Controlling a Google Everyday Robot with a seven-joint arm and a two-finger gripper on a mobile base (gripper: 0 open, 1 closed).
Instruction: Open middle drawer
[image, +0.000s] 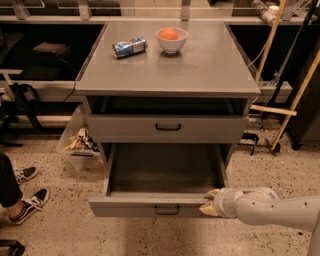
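Observation:
The middle drawer (168, 128) is a grey flat front with a small black loop handle, and it is pulled far out below the top drawer. It shows an empty grey inside. My gripper (210, 203) comes in from the lower right on a white arm. It rests at the right end of the middle drawer's front edge, well below the top drawer's handle and to its right.
On the grey cabinet top (210, 65) lie a crushed can (129, 47) and a white bowl (172, 40) holding an orange. A clear bin (80, 142) stands on the floor at the left, near a person's shoes (27, 202). Wooden sticks (292, 100) lean at the right.

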